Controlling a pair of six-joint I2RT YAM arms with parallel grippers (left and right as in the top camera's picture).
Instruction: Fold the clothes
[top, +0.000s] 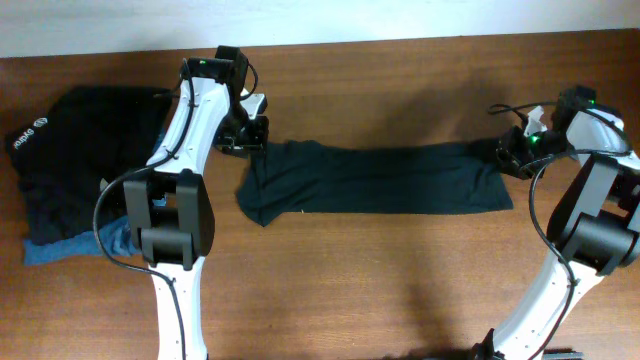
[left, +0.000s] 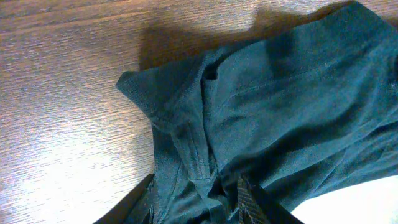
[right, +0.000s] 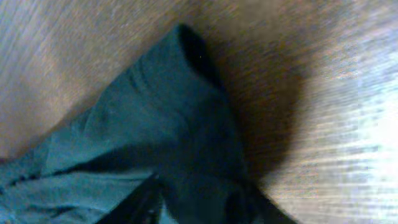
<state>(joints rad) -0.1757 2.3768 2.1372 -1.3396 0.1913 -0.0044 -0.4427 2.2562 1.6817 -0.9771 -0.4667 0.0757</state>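
A black garment (top: 380, 180) lies stretched in a long folded band across the middle of the wooden table. My left gripper (top: 256, 142) is part open above its upper left corner; in the left wrist view the fabric (left: 280, 106) is bunched below the fingers (left: 199, 205). My right gripper (top: 512, 156) is part open, closing on the garment's right end; in the right wrist view the dark cloth (right: 155, 124) runs between the fingers (right: 199, 205). No logo shows on this garment.
A pile of black clothes (top: 80, 160) lies at the far left, one with white lettering (top: 30, 135), with a blue denim piece (top: 60, 248) under its front edge. The left arm's base (top: 170, 220) stands beside the pile. The table's back edge meets a white wall (top: 400, 15).
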